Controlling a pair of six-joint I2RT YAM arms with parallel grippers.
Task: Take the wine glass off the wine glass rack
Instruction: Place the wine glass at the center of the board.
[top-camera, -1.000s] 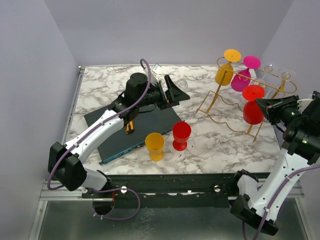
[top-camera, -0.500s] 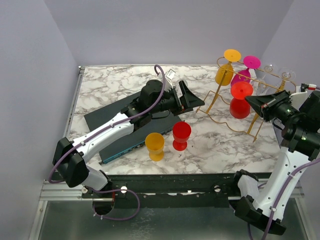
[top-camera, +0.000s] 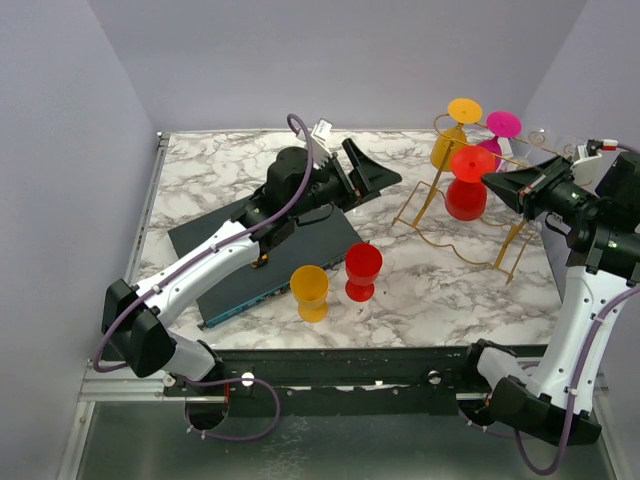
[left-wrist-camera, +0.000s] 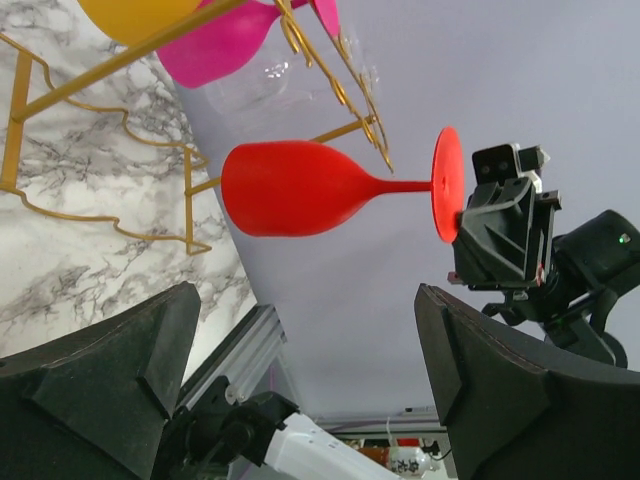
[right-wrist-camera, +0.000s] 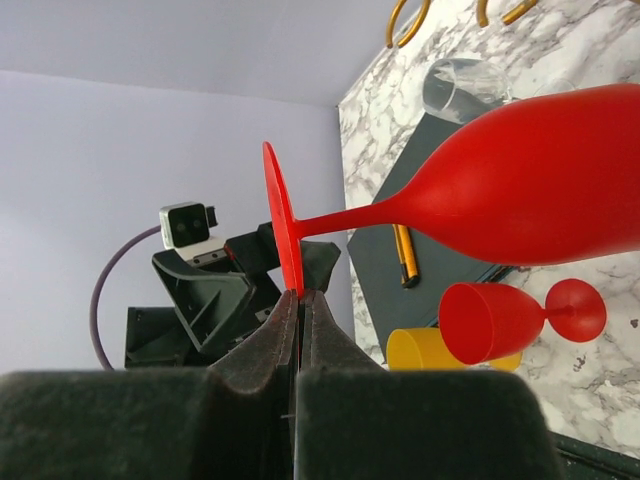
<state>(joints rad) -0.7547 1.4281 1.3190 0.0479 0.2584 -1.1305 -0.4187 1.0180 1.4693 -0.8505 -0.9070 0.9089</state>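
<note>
My right gripper (top-camera: 493, 183) (right-wrist-camera: 300, 296) is shut on the rim of the red wine glass's (top-camera: 466, 198) (right-wrist-camera: 545, 190) (left-wrist-camera: 300, 188) round foot. The glass hangs bowl down in the air at the front end of the gold wine glass rack (top-camera: 455, 249) (left-wrist-camera: 60, 92), its stem just past the rail tips. Whether it touches them I cannot tell. An orange glass (top-camera: 449, 140) and a pink glass (top-camera: 494, 134) hang on the rack behind it. My left gripper (top-camera: 376, 171) (left-wrist-camera: 308, 295) is raised and wide open, pointing at the red glass with nothing between its fingers.
A yellow glass (top-camera: 310, 292) and a second red glass (top-camera: 363, 270) stand upright at the table's front middle. A dark mat (top-camera: 270, 262) with a utility knife lies under the left arm. Clear glasses (top-camera: 548, 141) hang at the rack's far right.
My right gripper has carried the red glass left along the rack and higher. The left arm has lifted and swung its open gripper toward the rack.
</note>
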